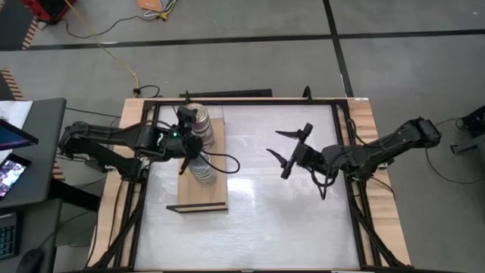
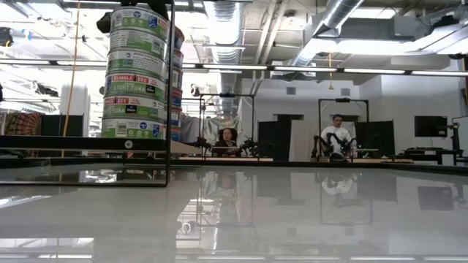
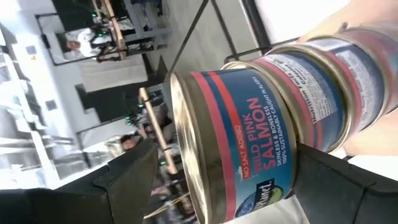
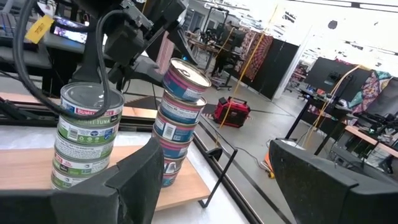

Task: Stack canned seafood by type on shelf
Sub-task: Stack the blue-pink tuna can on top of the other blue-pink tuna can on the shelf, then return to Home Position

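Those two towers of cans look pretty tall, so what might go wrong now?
The left gripper sits open around the top can of the salmon stack, which looks slightly crooked; pulling away carelessly might nudge it over. The tuna stack stands right beside it on the shelf, so one toppling could hit the other.

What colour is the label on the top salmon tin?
Blue with red bands on the top salmon tin, clearest in the left wrist view.
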Available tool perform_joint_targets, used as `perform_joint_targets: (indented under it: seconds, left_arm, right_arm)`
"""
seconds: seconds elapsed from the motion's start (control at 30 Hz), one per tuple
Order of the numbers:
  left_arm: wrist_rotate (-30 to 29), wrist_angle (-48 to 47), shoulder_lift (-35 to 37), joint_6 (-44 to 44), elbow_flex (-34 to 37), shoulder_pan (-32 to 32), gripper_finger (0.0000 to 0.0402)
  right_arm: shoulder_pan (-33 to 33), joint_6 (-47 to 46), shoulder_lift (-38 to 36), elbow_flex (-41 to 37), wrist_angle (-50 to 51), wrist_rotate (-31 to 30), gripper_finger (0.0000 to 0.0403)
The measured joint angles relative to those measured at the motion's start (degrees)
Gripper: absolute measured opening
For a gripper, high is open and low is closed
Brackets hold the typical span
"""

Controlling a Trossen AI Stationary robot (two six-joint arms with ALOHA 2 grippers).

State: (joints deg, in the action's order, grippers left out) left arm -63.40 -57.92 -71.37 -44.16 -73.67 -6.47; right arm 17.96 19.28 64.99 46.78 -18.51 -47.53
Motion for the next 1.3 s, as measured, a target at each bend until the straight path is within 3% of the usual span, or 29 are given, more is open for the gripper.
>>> perform_joint_targets:
  seconds: [0.23,0.47,1.3]
  left_arm:
    - [3.59,-3.6,-0.01,5.85,-4.8,0.29,0.0326]
    - [8.99,-8.03,-0.01,11.31,-5.29,0.32,0.0326]
    - [11.52,-8.96,0.02,15.34,-5.48,3.64,0.0326]
  right_arm:
    - [0.0,-0.47,0.0,0.0,0.11,1.16,0.0321]
    - [0.0,-0.95,0.0,0.0,0.1,1.2,0.0321]
    - [0.02,-1.56,0.0,0.0,0.56,1.25,0.0321]
